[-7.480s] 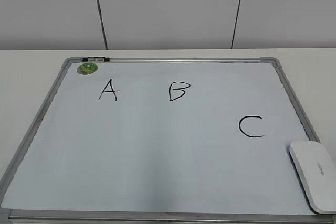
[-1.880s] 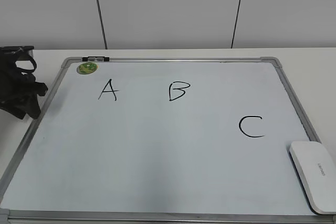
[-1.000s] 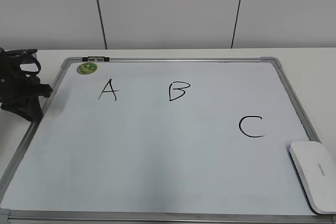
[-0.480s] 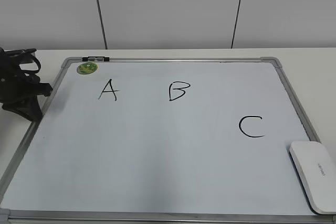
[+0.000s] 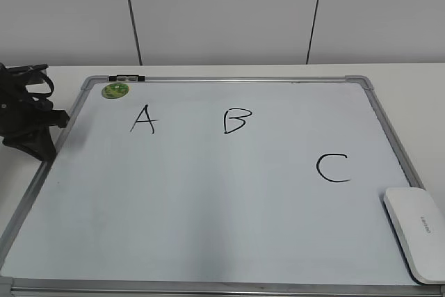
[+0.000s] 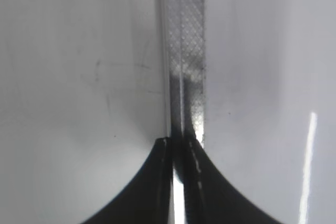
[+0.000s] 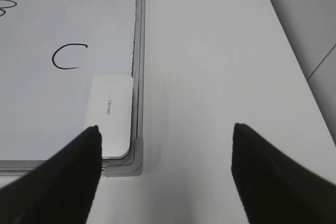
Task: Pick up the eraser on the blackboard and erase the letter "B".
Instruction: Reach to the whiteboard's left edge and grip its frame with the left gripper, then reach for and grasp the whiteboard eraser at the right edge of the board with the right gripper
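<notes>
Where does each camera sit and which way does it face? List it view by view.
Exterior: from the near edge, slanting down over the blackboard toward the far wall; the left gripper shows at its left frame.
Left wrist: just above the board's frame, looking down; its shut fingers show.
Right wrist: high over the board's right corner, looking down at the eraser; two spread fingers show.
Shared: exterior and right wrist both show the eraser and the "C".
</notes>
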